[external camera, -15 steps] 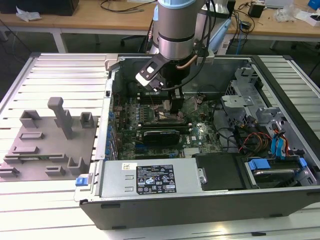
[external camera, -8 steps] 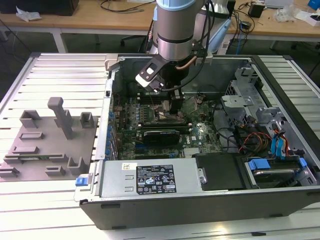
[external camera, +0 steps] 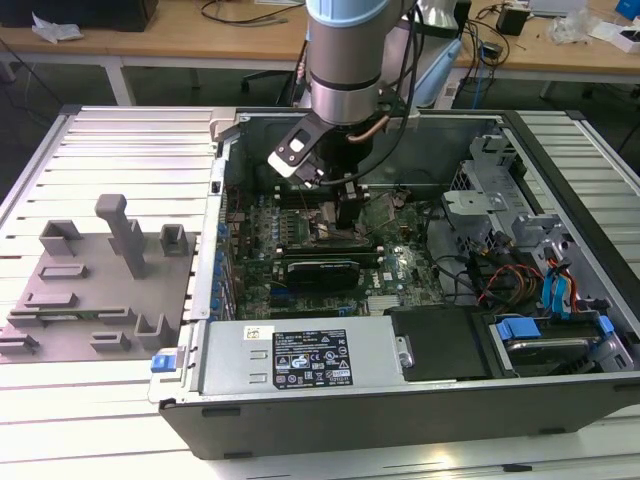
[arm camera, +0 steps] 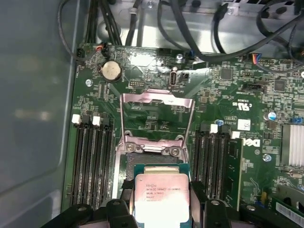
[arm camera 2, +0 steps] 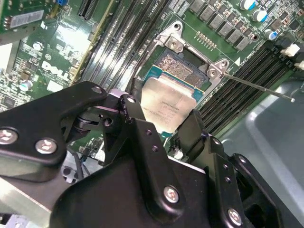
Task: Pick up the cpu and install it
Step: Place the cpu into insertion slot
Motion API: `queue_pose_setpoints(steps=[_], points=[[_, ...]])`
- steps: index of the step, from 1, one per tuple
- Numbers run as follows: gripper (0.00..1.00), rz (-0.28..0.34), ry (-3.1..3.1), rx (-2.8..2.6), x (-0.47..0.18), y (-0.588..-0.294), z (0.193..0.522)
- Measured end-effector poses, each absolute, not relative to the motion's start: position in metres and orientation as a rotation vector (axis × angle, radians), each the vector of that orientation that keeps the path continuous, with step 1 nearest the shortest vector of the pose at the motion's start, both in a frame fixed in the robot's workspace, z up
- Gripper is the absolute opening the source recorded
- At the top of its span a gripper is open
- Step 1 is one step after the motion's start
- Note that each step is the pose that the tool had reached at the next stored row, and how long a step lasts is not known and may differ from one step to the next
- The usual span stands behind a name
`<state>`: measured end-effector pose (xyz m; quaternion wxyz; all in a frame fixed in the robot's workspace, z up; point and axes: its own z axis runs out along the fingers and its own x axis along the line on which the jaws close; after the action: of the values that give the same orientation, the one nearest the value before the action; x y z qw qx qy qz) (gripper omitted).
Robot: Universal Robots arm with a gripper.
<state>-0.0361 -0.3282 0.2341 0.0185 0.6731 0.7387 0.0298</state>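
Silvery metal lid up, the cpu [arm camera: 161,199] is clenched between the black fingers [arm camera 2: 135,123] of my gripper [external camera: 345,205], over the open socket [arm camera 2: 183,64] on the green motherboard [external camera: 400,265], upper centre of the exterior view. I judge this the placing step: the next move calls for squaring the chip with the socket frame and lowering gently. Whether it already touches the contacts I cannot tell; the chip hides them.
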Motion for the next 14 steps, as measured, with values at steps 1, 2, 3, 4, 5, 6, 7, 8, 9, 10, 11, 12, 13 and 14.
queue_pose_setpoints(steps=[1,2,3,4,5,6,7,8,9,10,11,12,13,14], points=[[0.55,0.092,2.302,2.081,-0.036,-0.326,0.233],[0.55,0.091,2.307,2.075,-0.036,-0.324,0.233],[0.55,0.089,2.311,2.070,-0.036,-0.323,0.232],[0.55,0.087,2.312,2.066,-0.037,-0.322,0.231],[0.55,0.082,2.312,2.062,-0.037,-0.322,0.230],[0.55,0.073,2.309,2.058,-0.037,-0.321,0.229],[0.55,0.065,2.306,2.055,-0.037,-0.321,0.229],[0.55,0.059,2.304,2.052,-0.037,-0.321,0.228],[0.55,0.055,2.302,2.050,-0.037,-0.321,0.226],[0.55,0.053,2.302,2.050,-0.037,-0.321,0.225],[0.55,0.051,2.301,2.049,-0.037,-0.321,0.222],[0.55,0.049,2.300,2.048,-0.037,-0.320,0.220],[0.55,0.047,2.300,2.047,-0.037,-0.320,0.218],[0.55,0.046,2.299,2.047,-0.038,-0.320,0.215]])
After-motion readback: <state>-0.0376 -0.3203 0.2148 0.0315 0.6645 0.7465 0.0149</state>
